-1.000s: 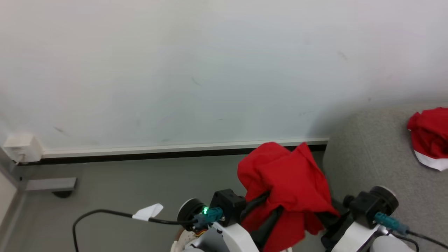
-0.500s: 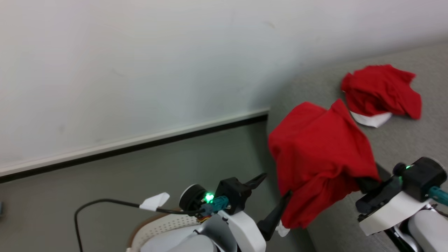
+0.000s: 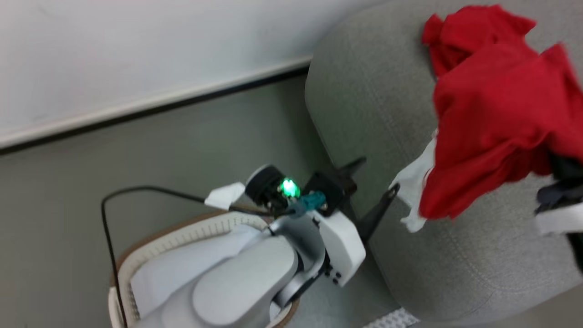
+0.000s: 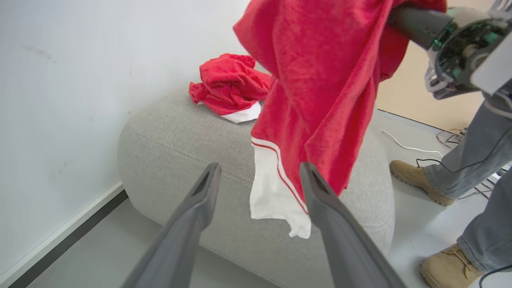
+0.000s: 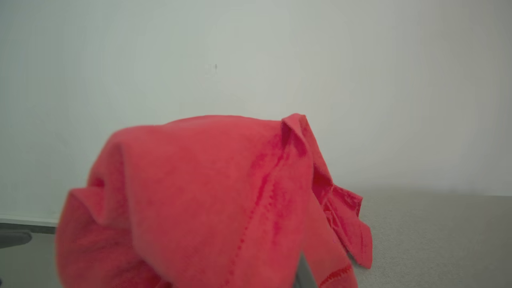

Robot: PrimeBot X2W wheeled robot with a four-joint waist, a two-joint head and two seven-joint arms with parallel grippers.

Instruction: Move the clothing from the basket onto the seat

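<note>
A red garment (image 3: 487, 123) with a white trim band (image 4: 272, 188) hangs above the grey seat (image 3: 364, 114). It is draped over my right gripper (image 3: 556, 169), which is shut on it with its fingers buried in the cloth (image 5: 200, 192). A second red garment (image 4: 228, 84) lies crumpled on the seat near the wall. My left gripper (image 4: 259, 168) stands open and empty at the seat's near edge, just short of the hanging trim. The white basket (image 3: 150, 248) with its brown rim sits on the floor under my left arm; its inside is hidden.
A white wall with a dark baseboard (image 3: 182, 98) runs behind the seat. A person's legs and tan boots (image 4: 416, 180) stand beyond the seat's far side, with loose cables (image 4: 404, 146) on the floor there. A black cable (image 3: 136, 191) loops off my left wrist.
The head camera has swung right toward the seat. My left gripper has opened and let go of the garment. The right gripper has carried the garment over the seat.
</note>
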